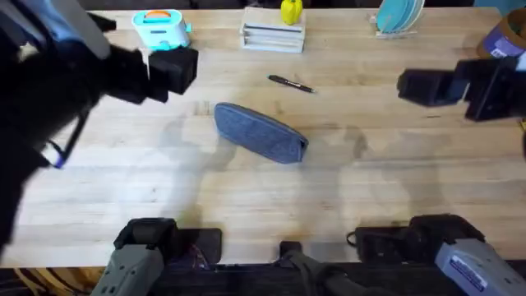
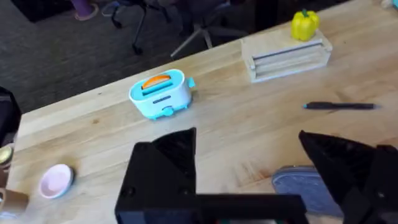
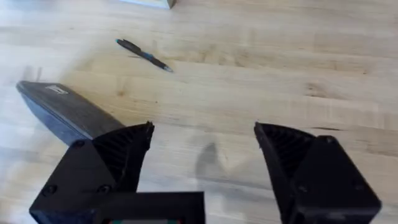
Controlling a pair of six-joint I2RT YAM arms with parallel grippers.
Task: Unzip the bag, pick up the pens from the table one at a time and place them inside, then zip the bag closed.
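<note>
Black jaws, left: the left gripper (image 2: pixel 249 168) stands spread wide and empty high up near the toaster.
Black jaws, right: the right gripper (image 3: pixel 204 155) is parted too, holding nothing, well apart from the bag.
Bag: grey-blue denim, lying aslant mid-tabletop (image 1: pixel 123 189); zip probably closed, though its pull is too small to find.
Pen: one dark pen (image 1: pixel 291 83) lies beyond the bag, near the wooden rack (image 1: pixel 272 35).
Risk: with nothing pinning the pouch, a tug on the zip could drag the whole bag across the wood.
Risk: the thin pen may roll or skid from a pinch that lands off-centre.
</note>
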